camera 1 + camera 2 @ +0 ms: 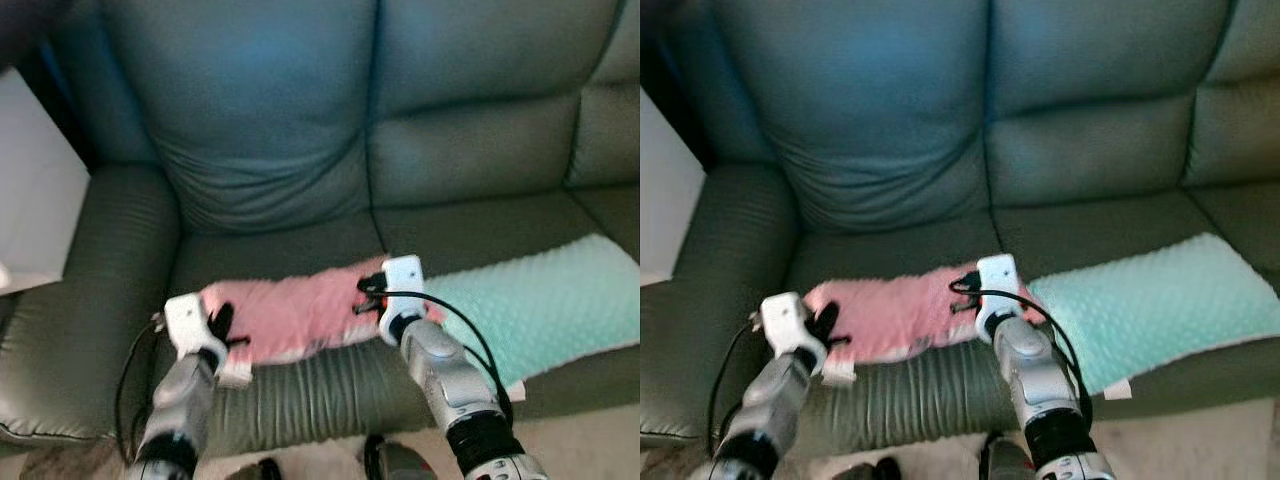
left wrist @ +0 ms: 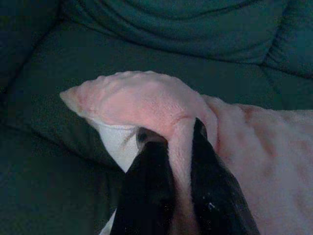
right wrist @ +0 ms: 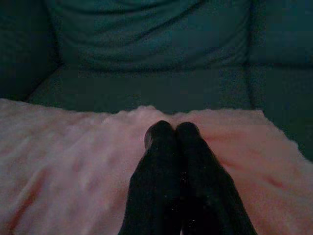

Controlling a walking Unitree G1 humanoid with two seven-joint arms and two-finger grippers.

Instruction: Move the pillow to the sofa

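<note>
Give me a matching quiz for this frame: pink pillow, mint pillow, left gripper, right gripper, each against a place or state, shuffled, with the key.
Column 1
1. pink pillow
2. mint pillow
3. left gripper
4. right gripper

Column 2
A. fingers together, resting on top of pink fabric
B. lies on the sofa seat to the robot's right, no gripper on it
C. pinching a fold of pink fabric at the pillow's end
D. lies across the seat's front, between the two arms

Pairs: 1-D, 2-B, 3-C, 4-A
</note>
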